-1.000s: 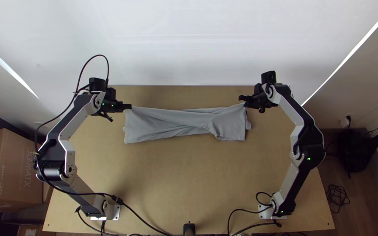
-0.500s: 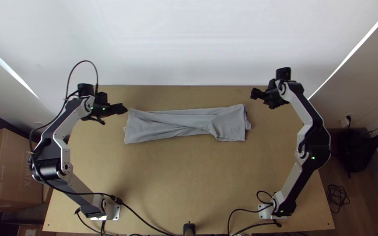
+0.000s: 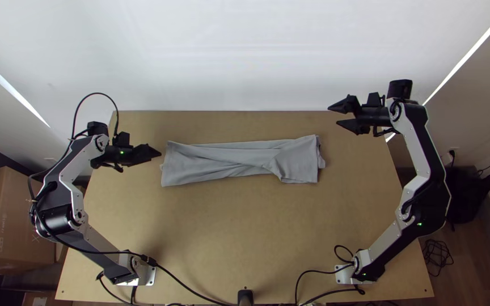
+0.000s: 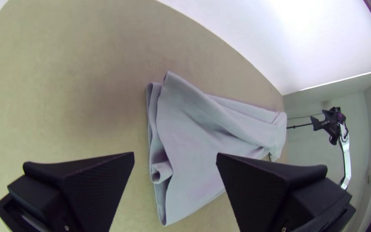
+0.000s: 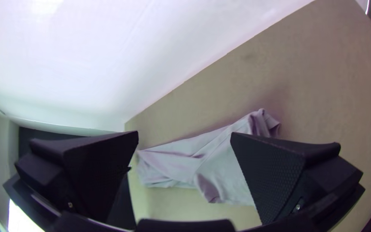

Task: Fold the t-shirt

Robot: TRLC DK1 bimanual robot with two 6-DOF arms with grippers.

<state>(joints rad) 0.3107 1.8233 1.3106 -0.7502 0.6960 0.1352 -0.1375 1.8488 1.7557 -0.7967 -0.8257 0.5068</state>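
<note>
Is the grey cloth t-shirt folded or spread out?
Folded: the t-shirt lies as a long, narrow strip, with stacked layers showing at an end.

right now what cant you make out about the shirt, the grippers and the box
- Top view: the shirt's layer count and underside, hidden by its own folds.
- Left wrist view: a strip of shirt, behind one finger of the left gripper.
- Right wrist view: part of the shirt, behind one finger of the right gripper.
- Top view: the box's far side, cut off by the left edge.
</note>
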